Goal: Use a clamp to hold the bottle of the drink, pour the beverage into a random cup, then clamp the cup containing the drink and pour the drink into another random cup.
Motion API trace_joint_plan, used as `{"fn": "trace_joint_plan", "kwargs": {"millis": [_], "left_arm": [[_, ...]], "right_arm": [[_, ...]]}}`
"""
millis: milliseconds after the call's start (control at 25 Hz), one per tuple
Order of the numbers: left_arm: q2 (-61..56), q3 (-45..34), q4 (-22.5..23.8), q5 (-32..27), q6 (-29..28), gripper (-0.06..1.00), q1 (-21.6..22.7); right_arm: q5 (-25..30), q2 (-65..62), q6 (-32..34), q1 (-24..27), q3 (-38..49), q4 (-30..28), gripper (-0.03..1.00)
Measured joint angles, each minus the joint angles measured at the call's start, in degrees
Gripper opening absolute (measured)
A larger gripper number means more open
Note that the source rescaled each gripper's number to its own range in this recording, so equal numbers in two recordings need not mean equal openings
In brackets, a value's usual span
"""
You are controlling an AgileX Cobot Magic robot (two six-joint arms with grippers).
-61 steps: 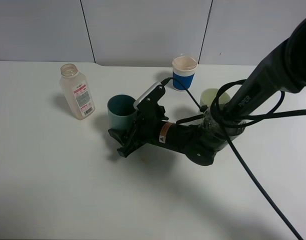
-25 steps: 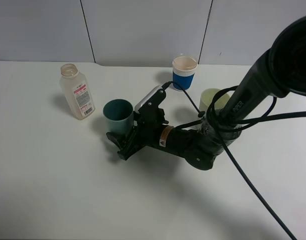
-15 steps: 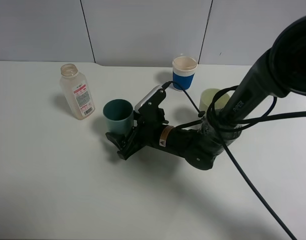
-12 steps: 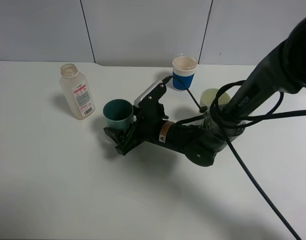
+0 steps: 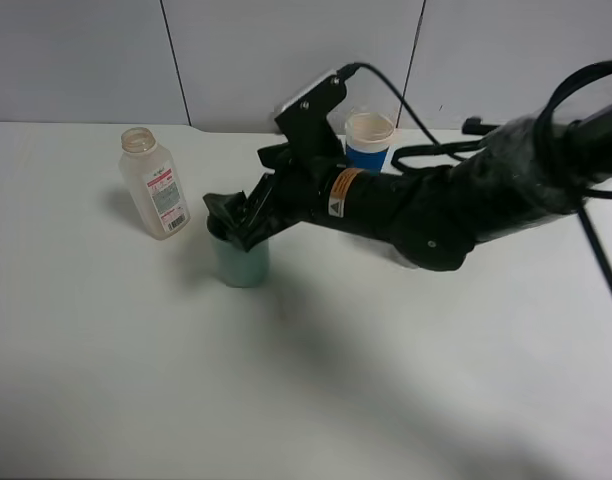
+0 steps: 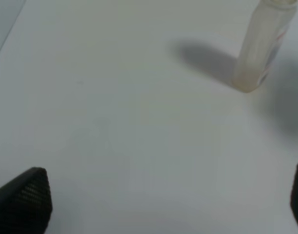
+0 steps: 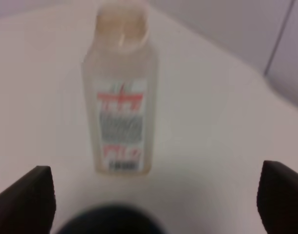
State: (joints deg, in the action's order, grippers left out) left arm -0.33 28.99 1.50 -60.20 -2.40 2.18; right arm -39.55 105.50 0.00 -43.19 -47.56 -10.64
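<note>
right gripper [image 5: 236, 222] hovers just above the rim of the teal tumbler [image 5: 242, 262], its jaws parted and empty; in the right wrist view the two dark fingertips [image 7: 23, 202] stand wide apart with the cup's dark mouth [image 7: 110, 219] low between them. left gripper [image 6: 154, 204], seen only in its own wrist view, is spread wide over bare table [image 5: 136, 380] and holds nothing

teal tumbler stands upright on the table, near the bottle of the drink [image 5: 156, 184], which is upright with its wide neck uncapped. the tumbler looks like thin, light plastic with smooth tapered sides, so it would probably flex under a hard squeeze and could slip upward out of the jaws; a moderate hold across the mid-wall seems safest, keeping it level. whether it has liquid inside cannot be told

beyond the arm, the blue-banded white cup [image 5: 369, 142] stands toward the back wall. the pale yellow-green cup is hidden behind the arm. the bottle is the nearest thing a swinging jaw could knock over
</note>
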Motion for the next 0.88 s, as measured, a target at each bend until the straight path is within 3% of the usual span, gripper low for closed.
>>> {"fn": "trace_joint_plan", "kwargs": {"millis": [240,440,640,720,760,880], "left_arm": [[0.0,0.0,0.0,0.0,0.0,1.00,0.0],[0.0,0.0,0.0,0.0,0.0,1.00,0.0],[0.0,0.0,0.0,0.0,0.0,1.00,0.0],[0.0,0.0,0.0,0.0,0.0,1.00,0.0],[0.0,0.0,0.0,0.0,0.0,1.00,0.0],[0.0,0.0,0.0,0.0,0.0,1.00,0.0]], "right_arm": [[7.0,-8.7,-9.7,0.3,-0.2,6.1,0.44],[14.2,-14.8,-15.0,4.5,-0.2,8.5,0.44],[19.1,-20.7,-15.2,12.6,-0.2,8.5,0.44],[23.7,-22.8,-11.1,19.4,-0.2,8.4,0.44],[23.7,-22.8,-11.1,19.4,-0.2,8.4,0.44],[28.3,-24.7,-6.1,26.2,-0.2,7.0,0.44]]}}
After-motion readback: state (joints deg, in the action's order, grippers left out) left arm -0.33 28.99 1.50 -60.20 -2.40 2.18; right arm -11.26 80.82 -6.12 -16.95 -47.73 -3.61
